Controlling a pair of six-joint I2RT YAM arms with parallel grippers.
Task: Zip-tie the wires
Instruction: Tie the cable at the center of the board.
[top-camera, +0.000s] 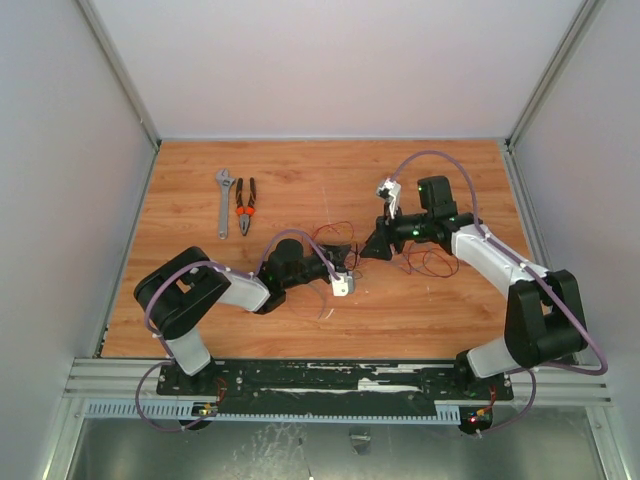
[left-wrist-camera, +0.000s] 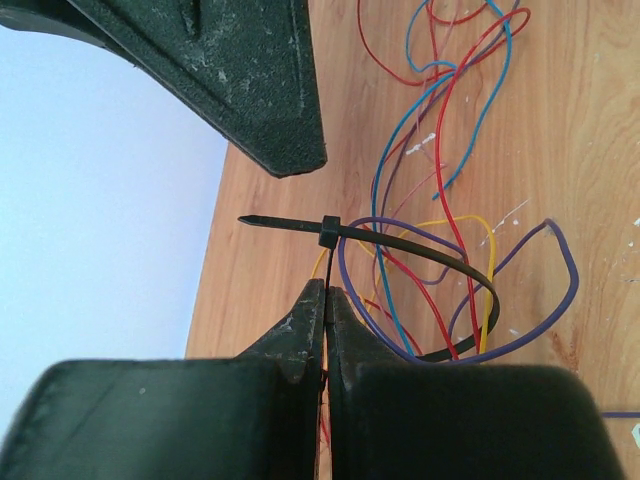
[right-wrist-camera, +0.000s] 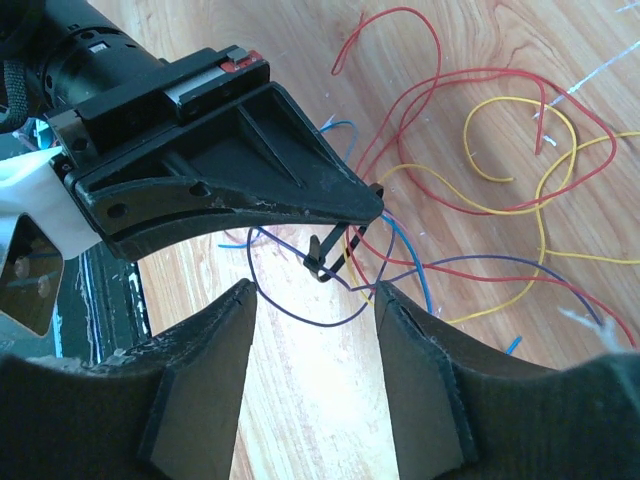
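The zip tie (left-wrist-camera: 420, 245) is a black strip looped round several of the wires (left-wrist-camera: 440, 150), which are red, blue, yellow and purple. Its head (left-wrist-camera: 329, 232) sits just past my left fingertips and its pointed tail sticks out to the left. My left gripper (left-wrist-camera: 327, 290) is shut on the strip just below the head. My right gripper (right-wrist-camera: 315, 290) is open, and the zip tie head (right-wrist-camera: 320, 265) hangs just beyond its fingertips. In the top view the left gripper (top-camera: 345, 252) and right gripper (top-camera: 373, 246) meet over the wires (top-camera: 432, 264) at mid-table.
Orange-handled pliers (top-camera: 245, 206) and a grey adjustable wrench (top-camera: 224, 200) lie at the back left of the wooden table (top-camera: 300, 170). Grey walls enclose the sides and back. Loose wire loops spread right of the grippers (right-wrist-camera: 500, 130).
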